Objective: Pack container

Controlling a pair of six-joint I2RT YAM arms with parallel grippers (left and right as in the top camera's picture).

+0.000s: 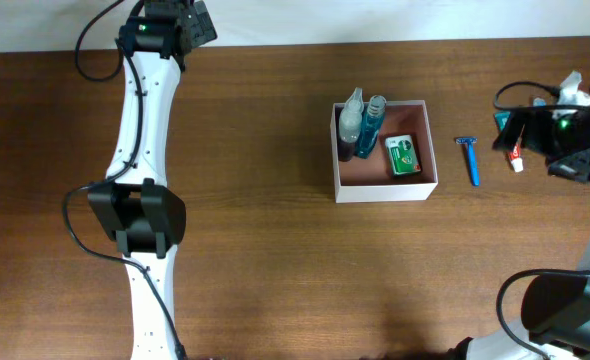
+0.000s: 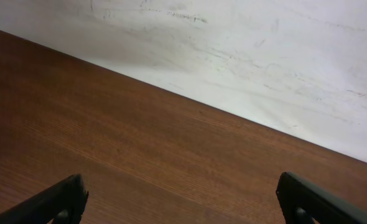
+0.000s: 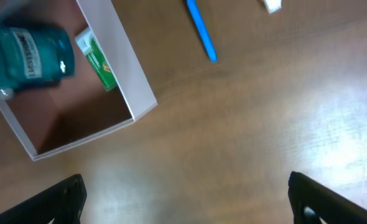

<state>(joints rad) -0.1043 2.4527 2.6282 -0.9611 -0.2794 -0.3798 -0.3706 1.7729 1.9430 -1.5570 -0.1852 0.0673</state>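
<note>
The container (image 1: 385, 190) is a square white-walled box with a pinkish-brown floor at the table's middle right. It holds a clear spray bottle (image 1: 351, 120), a blue mouthwash bottle (image 1: 373, 125) and a green-and-white soap box (image 1: 404, 156). A blue razor (image 1: 468, 160) lies on the table just right of it. My right gripper (image 1: 525, 126) hovers right of the razor, open and empty. In the right wrist view the container (image 3: 118, 59), mouthwash bottle (image 3: 28, 53), soap box (image 3: 96, 59) and razor (image 3: 201, 31) lie beyond the open fingers (image 3: 186, 199). My left gripper (image 1: 203, 22) is open and empty at the far back left.
A small red-and-teal tube with a white cap (image 1: 516, 158) lies right of the razor, below the right gripper; its white tip shows in the right wrist view (image 3: 272, 6). The left wrist view shows only its open fingers (image 2: 183, 202), brown tabletop and a white wall (image 2: 264, 56).
</note>
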